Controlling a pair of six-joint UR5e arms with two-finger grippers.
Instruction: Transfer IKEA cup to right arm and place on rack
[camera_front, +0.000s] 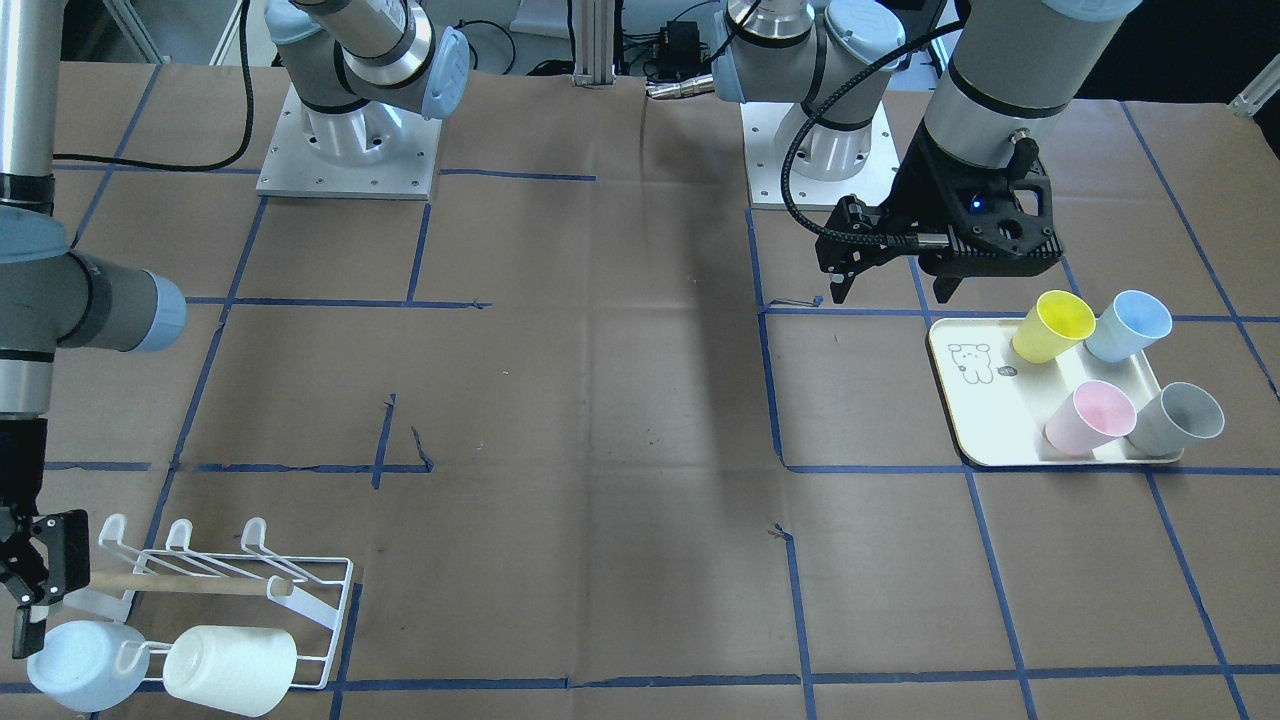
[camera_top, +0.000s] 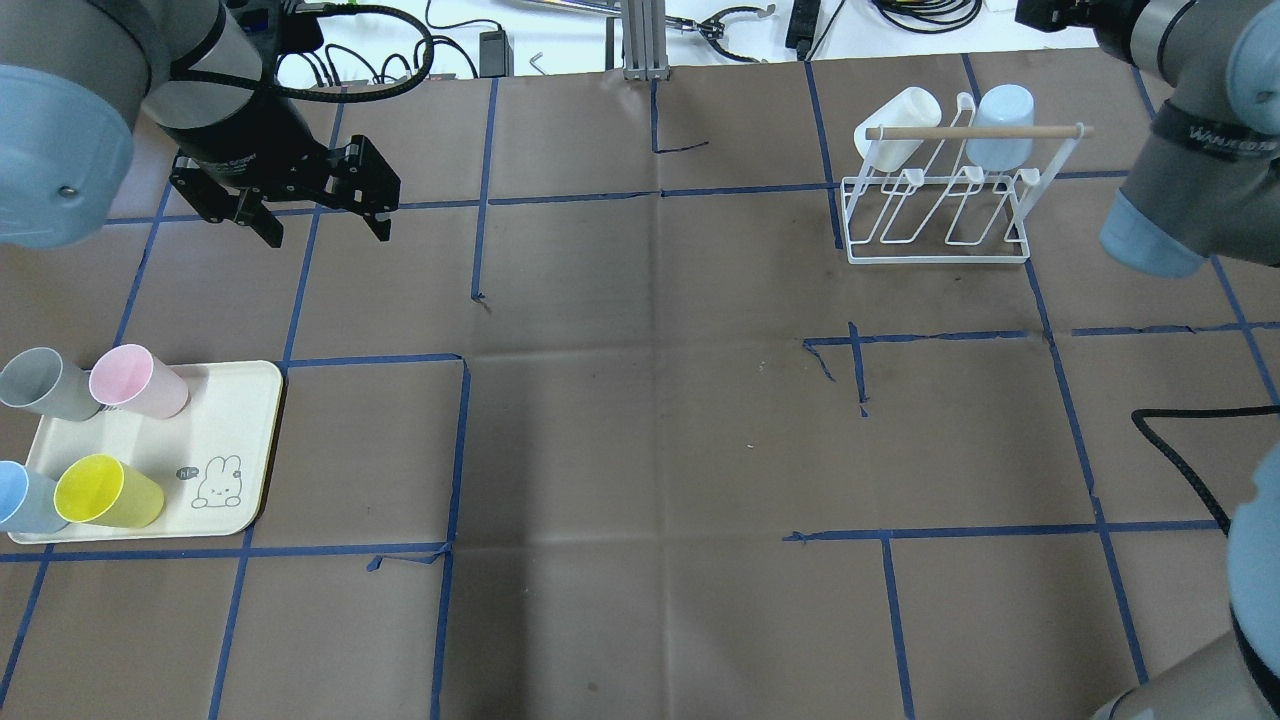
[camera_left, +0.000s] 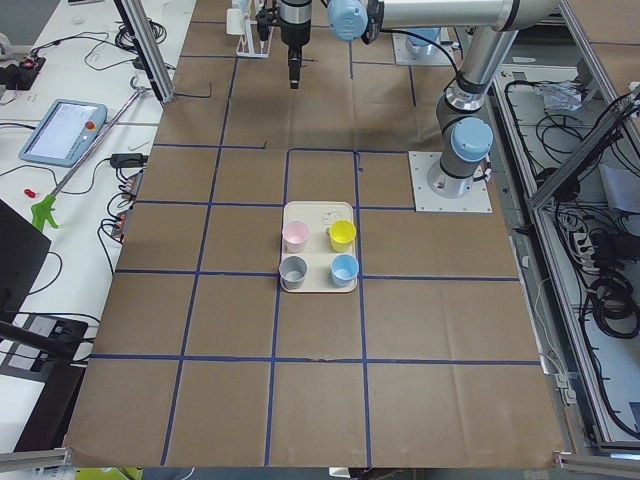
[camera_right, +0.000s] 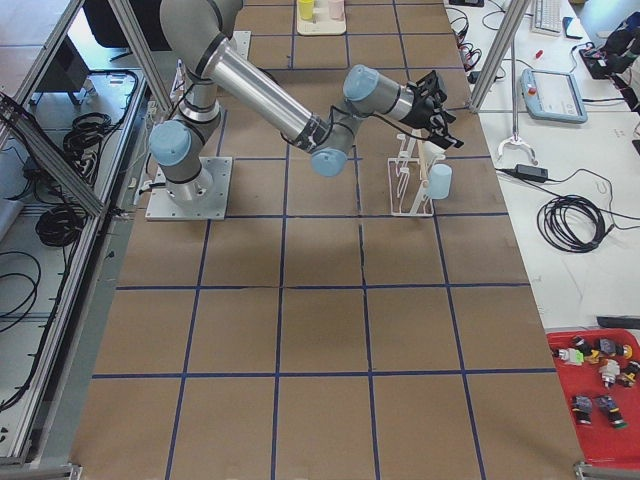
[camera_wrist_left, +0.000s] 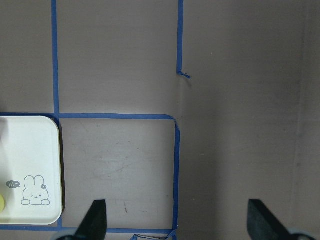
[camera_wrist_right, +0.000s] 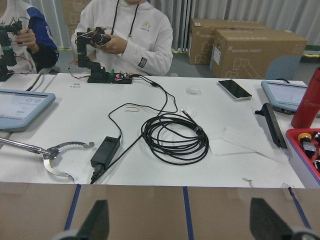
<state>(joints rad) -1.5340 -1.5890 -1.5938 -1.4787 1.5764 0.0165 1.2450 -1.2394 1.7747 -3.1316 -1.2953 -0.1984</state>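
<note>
The white wire rack (camera_top: 940, 215) with its wooden dowel stands at the far right; in the front view it (camera_front: 230, 580) is at bottom left. A white cup (camera_top: 897, 128) and a pale blue cup (camera_top: 1000, 125) hang on it. My right gripper (camera_front: 30, 600) hovers high above the table, well clear of the pale blue cup (camera_front: 85, 665); its wrist view shows the gripper (camera_wrist_right: 180, 225) open and empty, facing the operators' bench. My left gripper (camera_top: 310, 215) is open and empty, high above the table behind the cream tray (camera_top: 235, 400). Its wrist view (camera_wrist_left: 179, 225) shows bare table between the fingers.
The cream tray (camera_front: 965, 400) holds several upright cups: yellow (camera_top: 108, 492), pink (camera_top: 137, 381), grey (camera_top: 45, 384), blue (camera_top: 22, 498). Brown paper with blue tape lines covers the table. People sit at the white bench (camera_wrist_right: 160, 130) beyond the far edge.
</note>
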